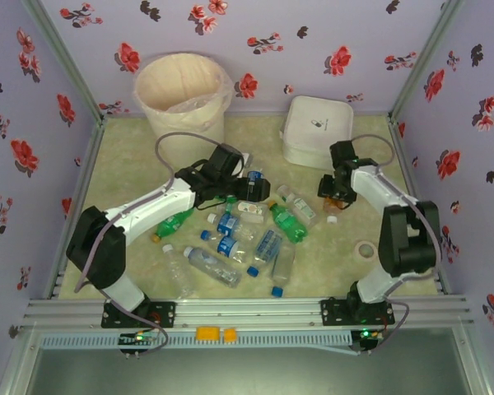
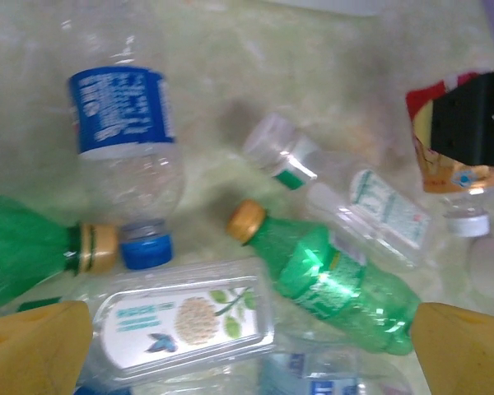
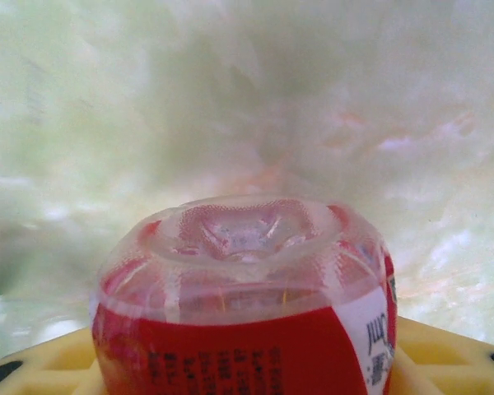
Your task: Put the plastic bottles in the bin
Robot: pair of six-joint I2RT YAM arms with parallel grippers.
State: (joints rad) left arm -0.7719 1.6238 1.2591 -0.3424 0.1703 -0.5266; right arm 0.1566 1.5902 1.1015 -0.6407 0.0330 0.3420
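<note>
Several crushed plastic bottles [image 1: 230,247], clear with blue labels and green, lie scattered mid-table. My left gripper [image 1: 245,191] hovers open over the pile's far side. In the left wrist view its yellow fingertips [image 2: 33,346] stand wide apart, with a flat clear bottle with a white label [image 2: 181,325] and a green bottle [image 2: 329,280] below and between them. A blue-labelled bottle [image 2: 123,140] lies beyond. My right gripper [image 1: 336,197] is shut on the red-label bottle [image 3: 243,304], whose base faces the camera. The bin [image 1: 184,90] stands at the back left.
A flat white lidded box [image 1: 317,132] sits at the back right, just behind the right gripper. A tape roll [image 1: 365,249] lies near the right arm. Capped bottles [image 1: 277,290] dot the mat. Floral walls close in three sides.
</note>
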